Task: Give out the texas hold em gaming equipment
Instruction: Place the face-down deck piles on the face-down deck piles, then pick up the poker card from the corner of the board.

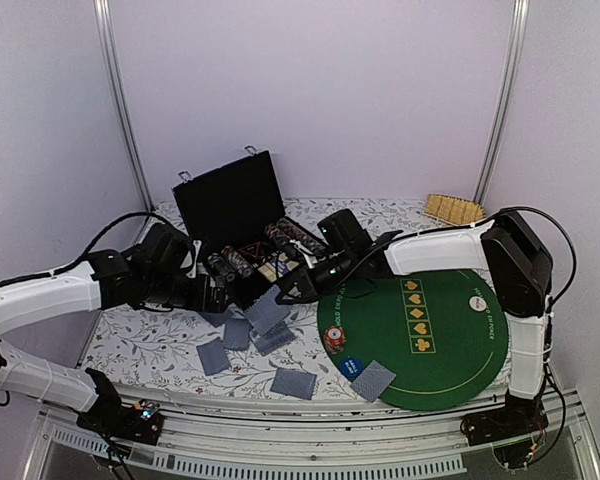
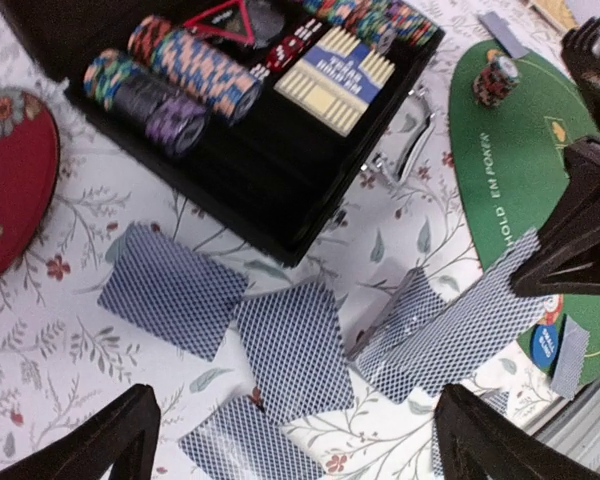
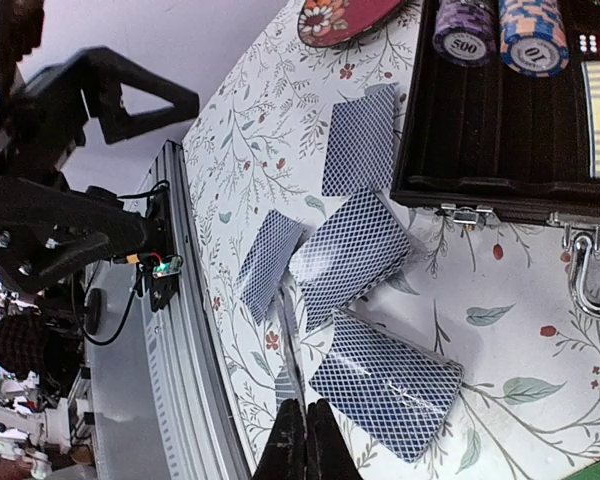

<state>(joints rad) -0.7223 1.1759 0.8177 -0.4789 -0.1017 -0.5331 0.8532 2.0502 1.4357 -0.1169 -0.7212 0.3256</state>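
Grey-blue card backs everywhere, basically. One card is pinched by its edge in the right gripper, whose fingers are pressed tight together. It hangs tilted off the worktop just past the tips and partly covers another one lying flat below.

More cards lie loose right under the left gripper, which is spread wide with nothing in it. Beyond both grippers sits the black case with striped chips racked inside. Out on the right gripper's side is the green mat, with a small chip stack and a blue button on it.

My worry is that an edge pinch on something that thin looks sketchy. Any quick swing toward the mat could let it twist or slide out. The loose ones overlap too, so the left gripper closing down could grab two or shove the pile. The two grippers are also pretty near each other, so a bump seems possible.
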